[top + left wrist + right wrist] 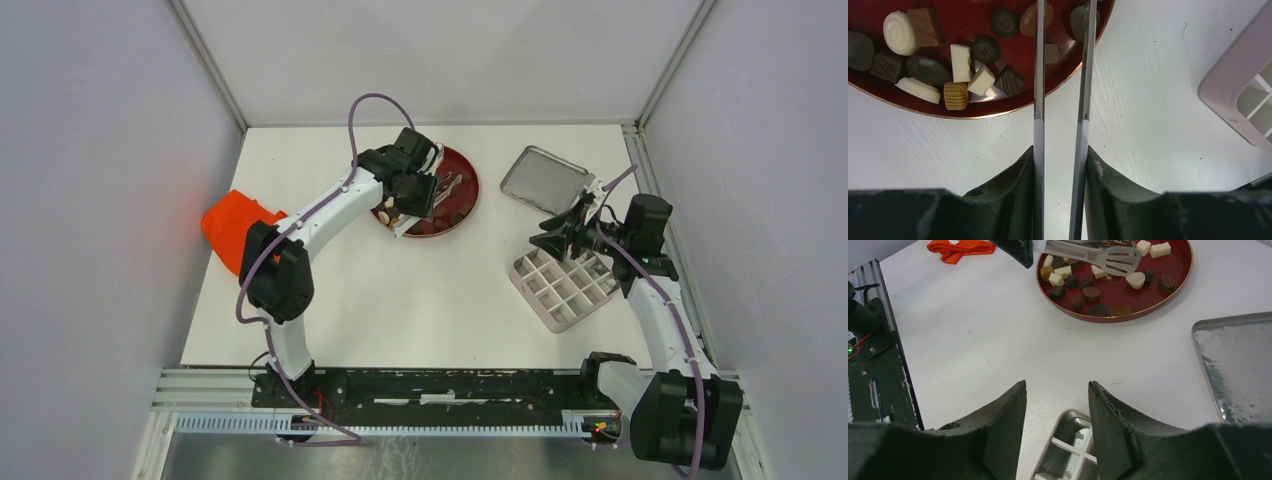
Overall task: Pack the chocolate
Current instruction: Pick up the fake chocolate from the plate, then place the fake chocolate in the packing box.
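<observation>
The chocolate (960, 62) is several small dark, tan and cream pieces on a red plate (1013, 50), also in the right wrist view as chocolate (1091, 293) on the plate (1128, 318). My left gripper (1060, 150) is shut on metal tweezers (1038, 75), whose two arms reach over the plate's right part. Their slotted end (1113, 259) sits low over the pieces; I cannot tell if a piece is held. From above, the left gripper (418, 190) is over the plate (465, 195). My right gripper (1057, 385) stands open and empty above a corner of the divided box (1073, 440).
The divided box (565, 283) lies at right with a metal tray (543, 180) behind it, the right gripper (552, 240) at its far-left corner. An orange cloth (235, 225) lies at the left table edge. Grey walls close in the table on three sides.
</observation>
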`<state>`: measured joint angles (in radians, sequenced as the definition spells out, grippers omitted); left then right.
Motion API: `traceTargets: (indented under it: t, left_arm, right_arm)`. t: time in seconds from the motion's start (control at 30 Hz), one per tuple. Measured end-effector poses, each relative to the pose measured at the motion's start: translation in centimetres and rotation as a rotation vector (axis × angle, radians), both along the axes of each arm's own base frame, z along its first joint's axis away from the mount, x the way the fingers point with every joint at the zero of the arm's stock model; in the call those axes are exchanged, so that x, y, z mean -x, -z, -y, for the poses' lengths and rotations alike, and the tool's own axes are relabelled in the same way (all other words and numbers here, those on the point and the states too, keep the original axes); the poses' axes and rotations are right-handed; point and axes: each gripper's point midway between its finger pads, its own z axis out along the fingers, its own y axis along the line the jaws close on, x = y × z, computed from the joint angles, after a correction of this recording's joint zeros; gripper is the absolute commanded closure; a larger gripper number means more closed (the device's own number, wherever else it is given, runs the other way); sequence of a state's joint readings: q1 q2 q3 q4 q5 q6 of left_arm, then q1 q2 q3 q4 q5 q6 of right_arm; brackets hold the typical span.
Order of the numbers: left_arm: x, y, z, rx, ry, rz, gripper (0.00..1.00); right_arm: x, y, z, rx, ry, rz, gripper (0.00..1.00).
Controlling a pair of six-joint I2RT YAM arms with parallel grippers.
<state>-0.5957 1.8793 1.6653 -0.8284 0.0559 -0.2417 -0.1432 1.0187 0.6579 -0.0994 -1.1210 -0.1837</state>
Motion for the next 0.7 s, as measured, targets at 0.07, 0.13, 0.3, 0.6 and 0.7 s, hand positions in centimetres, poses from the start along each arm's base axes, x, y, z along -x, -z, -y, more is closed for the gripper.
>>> traceTargets:
  t: [0.07,0.13,0.3,0.6,0.7]
  left_arm:
    - [0.1,-0.7,0.3,0.018,0.008,0.018,0.89]
    - [0.5,-1.2,0.8,0.034,0.022,0.034,0.89]
    - [2.9,-2.6,2.9,0.086,0.097,0.060,0.89]
    - [10.2,-5.7,7.4,0.268,0.257,0.120,0.89]
    - [11.9,-6.1,8.8,0.310,0.303,0.135,0.89]
  right_arm:
    - [0.0,0.1,0.0,0.000,0.000,-0.002,0.46]
    - [0.0,0.1,0.0,0.000,0.000,-0.002,0.46]
    - [-0.1,0.3,0.1,0.011,0.002,0.003,0.46]
    - [-1.1,1.8,2.0,0.054,0.074,-0.022,0.46]
    - [-1.4,2.0,2.9,0.056,0.109,-0.033,0.45]
